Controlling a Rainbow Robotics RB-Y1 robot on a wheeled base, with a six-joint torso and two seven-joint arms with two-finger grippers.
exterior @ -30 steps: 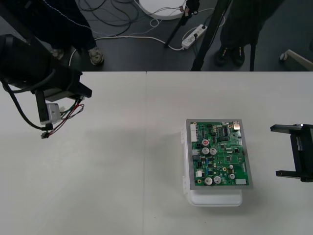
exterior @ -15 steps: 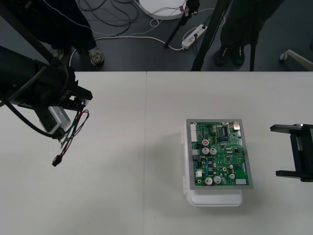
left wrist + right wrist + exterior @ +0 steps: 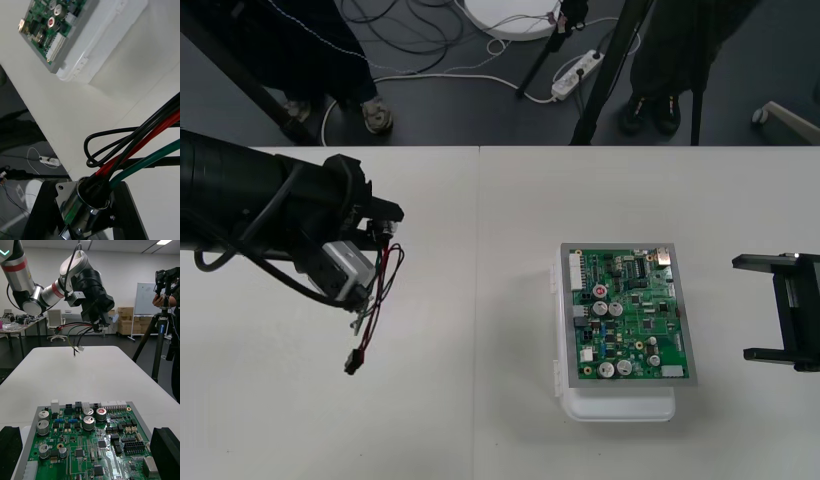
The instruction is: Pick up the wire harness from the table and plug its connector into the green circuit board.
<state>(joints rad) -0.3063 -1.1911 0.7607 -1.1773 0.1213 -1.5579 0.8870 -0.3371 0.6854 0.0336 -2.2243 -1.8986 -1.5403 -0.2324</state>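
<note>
The wire harness [image 3: 370,300] hangs in the air from my left gripper [image 3: 387,228], over the left half of the table. Its red and black wires trail down to the small black plug [image 3: 351,367]; the green one ends apart from it. In the left wrist view the round metal socket [image 3: 89,198] sits clamped between the two black fingers [image 3: 125,210]. The green circuit board [image 3: 627,315] lies on its white base [image 3: 620,405], right of centre and well apart from the harness. From the right wrist view the left gripper [image 3: 98,320] holds the dangling wires [image 3: 77,335] beyond the board [image 3: 90,450]. My right gripper [image 3: 765,308] waits open at the right edge.
Bare table [image 3: 480,400] lies between the hanging plug and the board. Cables and a power strip [image 3: 575,72] lie on the dark floor past the far edge, beside tripod legs.
My left arm has swung rightward toward the board with the harness in it; the dangling plug has moved right and nearer the front edge. The right arm has stayed put.
</note>
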